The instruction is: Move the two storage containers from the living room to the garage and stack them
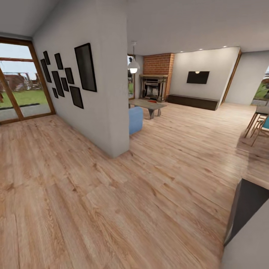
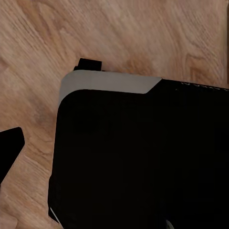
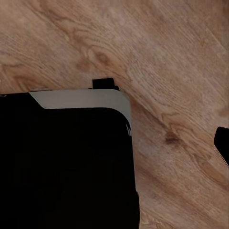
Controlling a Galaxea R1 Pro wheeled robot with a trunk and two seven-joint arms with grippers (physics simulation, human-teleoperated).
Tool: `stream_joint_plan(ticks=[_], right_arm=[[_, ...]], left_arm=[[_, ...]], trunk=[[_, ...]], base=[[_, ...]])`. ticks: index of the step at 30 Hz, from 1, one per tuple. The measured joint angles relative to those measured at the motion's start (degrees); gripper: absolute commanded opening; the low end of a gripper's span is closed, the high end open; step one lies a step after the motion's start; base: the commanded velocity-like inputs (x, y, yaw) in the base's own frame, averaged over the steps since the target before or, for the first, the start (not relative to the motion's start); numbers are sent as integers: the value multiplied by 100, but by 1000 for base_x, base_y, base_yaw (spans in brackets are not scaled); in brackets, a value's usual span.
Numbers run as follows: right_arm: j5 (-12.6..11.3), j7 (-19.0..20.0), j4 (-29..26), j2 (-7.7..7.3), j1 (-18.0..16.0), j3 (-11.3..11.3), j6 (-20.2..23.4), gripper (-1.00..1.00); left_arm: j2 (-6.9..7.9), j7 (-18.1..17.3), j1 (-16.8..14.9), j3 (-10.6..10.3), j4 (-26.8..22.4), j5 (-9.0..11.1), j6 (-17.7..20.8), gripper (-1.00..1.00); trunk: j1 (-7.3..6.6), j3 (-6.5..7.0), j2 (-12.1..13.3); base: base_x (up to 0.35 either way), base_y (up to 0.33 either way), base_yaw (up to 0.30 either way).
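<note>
The living room lies ahead in the head view, past a white wall end (image 1: 112, 112). It has a brick fireplace (image 1: 154, 86), a blue sofa corner (image 1: 135, 119) and a coffee table (image 1: 144, 104). A small red thing (image 1: 151, 101) lies on that table, too far off to tell what it is. The two storage containers are not recognisable from here, and the garage is out of view. In the left wrist view one dark fingertip (image 2: 10, 145) hangs over the wood planks beside my black base (image 2: 138, 157). In the right wrist view a dark fingertip (image 3: 222, 144) shows likewise.
Light wood-plank floor (image 1: 112, 194) stretches ahead. Wood-framed glass doors (image 1: 18, 86) stand at the left, and black picture frames (image 1: 65, 76) hang on the wall. A dark counter corner (image 1: 248, 209) is close at the right, with chairs (image 1: 257, 127) beyond it. A low dark cabinet (image 1: 192, 101) sits under a wall TV (image 1: 197, 77).
</note>
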Motion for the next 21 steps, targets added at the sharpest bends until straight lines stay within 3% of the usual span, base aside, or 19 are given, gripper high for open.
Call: stream_joint_plan(ticks=[21], right_arm=[[146,9,-1,32,0,8,2,100]], left_arm=[[-9,0,-1,-2,-1,-5,0,100]], trunk=[[0,0,0]], base=[[323,0,-19]])
